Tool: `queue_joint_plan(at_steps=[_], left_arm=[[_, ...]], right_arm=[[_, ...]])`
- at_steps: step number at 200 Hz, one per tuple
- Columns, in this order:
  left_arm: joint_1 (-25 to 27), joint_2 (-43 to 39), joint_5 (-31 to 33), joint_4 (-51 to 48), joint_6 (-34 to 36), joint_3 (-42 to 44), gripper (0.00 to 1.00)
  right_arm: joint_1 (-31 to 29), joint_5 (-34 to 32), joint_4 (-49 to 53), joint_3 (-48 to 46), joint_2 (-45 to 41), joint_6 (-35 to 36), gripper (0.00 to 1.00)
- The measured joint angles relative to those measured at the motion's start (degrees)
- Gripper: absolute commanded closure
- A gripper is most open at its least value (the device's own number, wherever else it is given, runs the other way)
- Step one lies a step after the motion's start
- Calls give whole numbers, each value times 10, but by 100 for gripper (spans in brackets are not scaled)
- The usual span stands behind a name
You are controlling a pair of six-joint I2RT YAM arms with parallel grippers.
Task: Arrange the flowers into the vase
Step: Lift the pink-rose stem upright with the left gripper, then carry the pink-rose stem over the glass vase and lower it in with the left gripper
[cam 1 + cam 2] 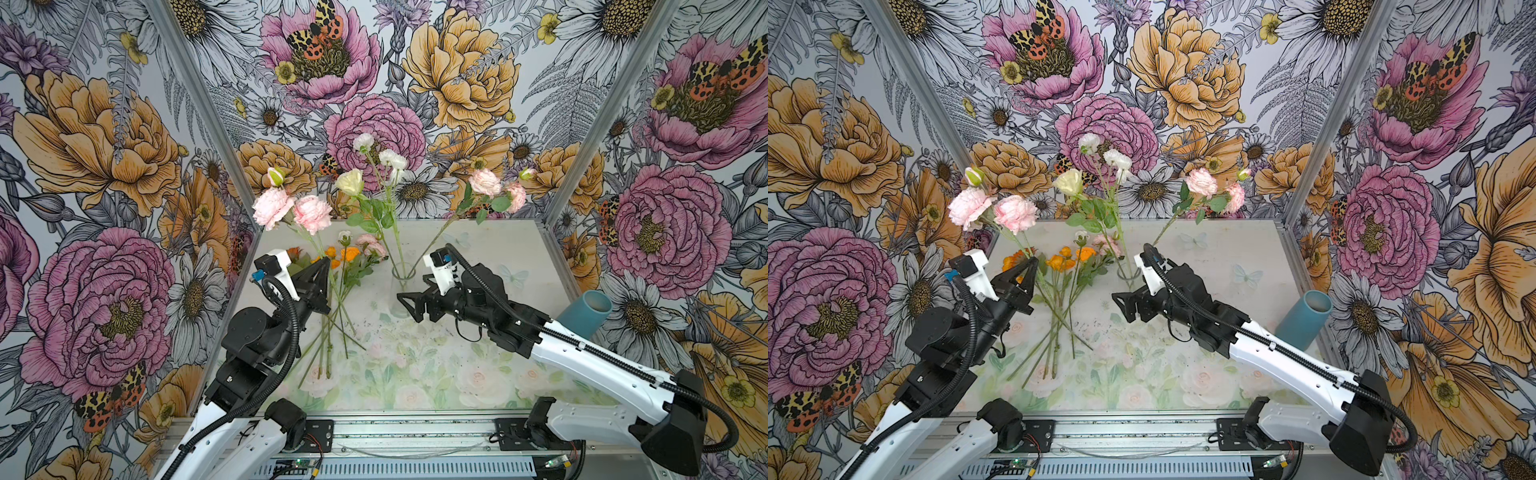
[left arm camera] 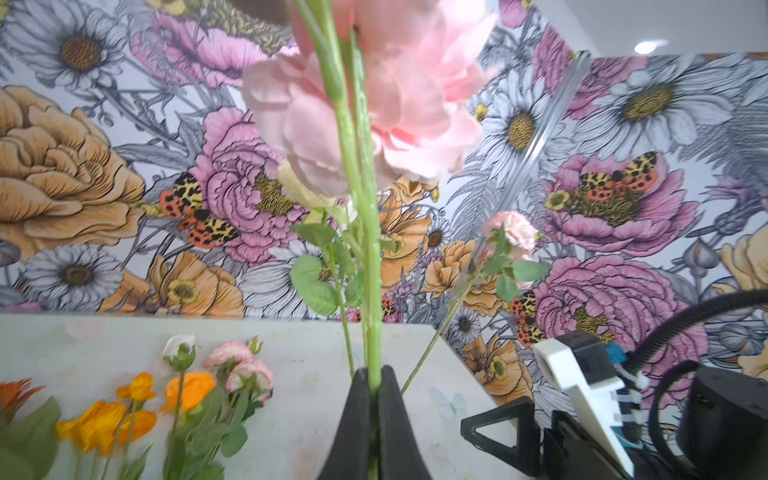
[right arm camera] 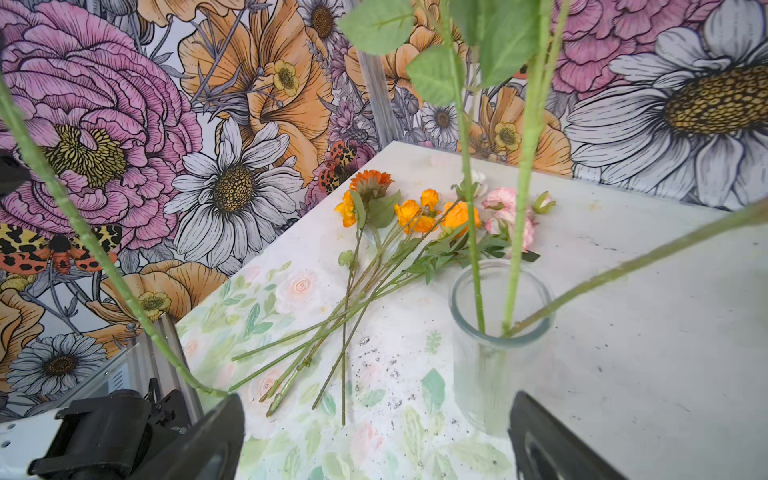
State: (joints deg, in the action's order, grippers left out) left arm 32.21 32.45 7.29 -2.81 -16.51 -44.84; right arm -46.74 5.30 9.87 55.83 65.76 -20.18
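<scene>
Two pink blooms (image 2: pixel 299 124) — blurred, cropped — stem (image 2: pixel 372 332) pinched by left fingers (image 2: pixel 351 432).

Clear glossy glass vase (image 3: pixel 469 374), matt printed tabletop (image 1: pixel 478 257), grooved silvery metal rail (image 1: pixel 415 432)

Bright, even, diffuse light fills the cell, and shadows on the counter (image 1: pixel 498 249) are faint. A ceiling lamp (image 2: pixel 648 46) glares in the left wrist view, where the near pink flower (image 2: pixel 399 104) is soft and out of focus. Both wide top views splay the frame posts (image 1: pixel 212 124) outward toward eleven and one o'clock.
</scene>
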Motion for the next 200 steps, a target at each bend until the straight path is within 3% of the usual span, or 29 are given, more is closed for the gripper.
queue_joint_plan(at_steps=[37, 86, 148, 200], left_arm=[[42, 135, -13, 144, 86, -38, 100], [51, 289, -24, 294, 151, -89, 100], [57, 382, -26, 432, 150, -100, 100], [66, 437, -21, 486, 143, -100, 100]], right_arm=[[49, 9, 5, -33, -45, -9, 1], [63, 18, 17, -63, -70, -21, 1], [63, 22, 22, -70, -71, -23, 0], [65, 26, 22, -70, -71, -23, 0]])
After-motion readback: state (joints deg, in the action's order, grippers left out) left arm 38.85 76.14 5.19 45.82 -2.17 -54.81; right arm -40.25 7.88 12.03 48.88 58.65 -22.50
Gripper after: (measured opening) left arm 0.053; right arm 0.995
